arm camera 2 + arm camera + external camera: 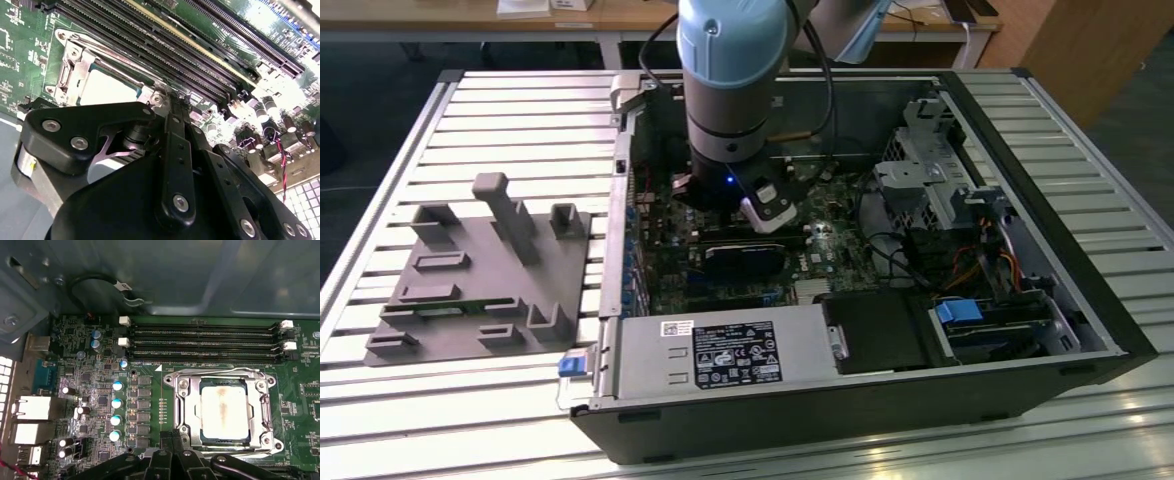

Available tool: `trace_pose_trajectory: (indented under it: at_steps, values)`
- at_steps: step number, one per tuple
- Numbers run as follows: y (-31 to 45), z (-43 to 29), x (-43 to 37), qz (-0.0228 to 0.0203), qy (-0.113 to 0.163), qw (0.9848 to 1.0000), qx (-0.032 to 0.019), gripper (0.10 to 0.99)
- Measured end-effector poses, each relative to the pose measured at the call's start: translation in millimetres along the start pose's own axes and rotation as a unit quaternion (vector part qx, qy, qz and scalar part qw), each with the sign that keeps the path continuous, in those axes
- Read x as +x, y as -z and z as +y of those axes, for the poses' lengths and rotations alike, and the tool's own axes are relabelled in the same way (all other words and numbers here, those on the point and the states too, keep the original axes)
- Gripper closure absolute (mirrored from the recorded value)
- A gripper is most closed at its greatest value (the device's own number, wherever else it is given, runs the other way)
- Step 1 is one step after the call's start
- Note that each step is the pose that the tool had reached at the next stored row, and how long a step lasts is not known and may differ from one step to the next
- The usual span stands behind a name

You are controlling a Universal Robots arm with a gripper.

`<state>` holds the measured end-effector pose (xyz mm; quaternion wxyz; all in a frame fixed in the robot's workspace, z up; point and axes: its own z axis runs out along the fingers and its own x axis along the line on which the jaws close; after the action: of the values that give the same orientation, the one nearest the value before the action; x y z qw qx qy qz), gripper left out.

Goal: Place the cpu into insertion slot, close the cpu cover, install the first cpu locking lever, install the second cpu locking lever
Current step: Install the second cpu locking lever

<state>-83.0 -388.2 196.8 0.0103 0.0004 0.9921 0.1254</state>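
The arm reaches down into the open computer case [1067,330] on the slatted bench [480,110], with the end effector [172,440] low over the green board [145,367], just beside the insertion slot [225,412]. In the first wrist view the cpu [223,410] already sits in the slot, its pale metal top showing through the cut-out of the cpu cover [182,412], which lies flat around it. The placing and cover-closing steps therefore look done, and the work in hand appears to be the locking levers: the end effector's tips stand at the socket's edge nearest them, close to the near-left corner of the frame. In the second wrist view the dark linkage of the end effector [165,97] crowds right against the corner of the socket frame [75,62], and its fingers sit close together, nearly closed, with nothing visibly held between them. Whether a lever is already latched cannot be told. By this reading, the next move calls for catching a slim lever with the fingertip and pressing it down and sideways under its hook, without scraping the cover or the nearby capacitors [116,402].
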Motion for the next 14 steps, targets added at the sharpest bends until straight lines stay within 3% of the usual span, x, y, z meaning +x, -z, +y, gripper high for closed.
trace_pose_trajectory:
  at_steps: [14]
  values:
    - [13.0,3.3,-0.3,-0.0003,-0.001,1.0,0.0019,0.98]
